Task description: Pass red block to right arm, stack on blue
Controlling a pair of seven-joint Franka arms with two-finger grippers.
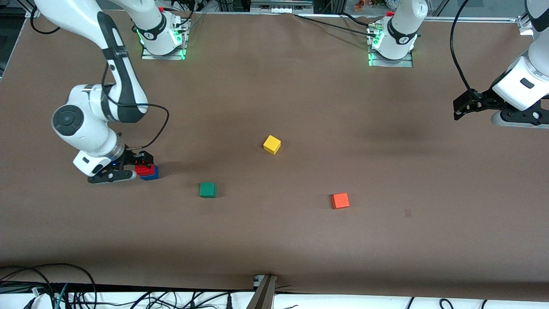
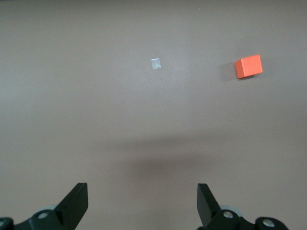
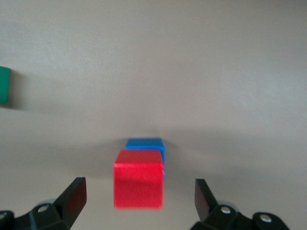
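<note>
Resting on the blue block (image 3: 145, 144), red block (image 3: 138, 178) sits offset between the right gripper (image 3: 139, 199) and its wide-open, empty fingers. Retreat could nudge it off. Left gripper (image 2: 143, 203) waits open, empty.

I'm looking down from a high front camera across the table (image 1: 274, 240), facing both arm bases and taking in the whole surface. My left wrist camera is hanging well above the table, sharing the orange cube (image 2: 248, 66) with the front view, while my right wrist camera is sitting close (very low) over the red block (image 3: 138, 178) on the blue cube (image 3: 145, 143), the green cube (image 3: 4, 85) at its edge.
</note>
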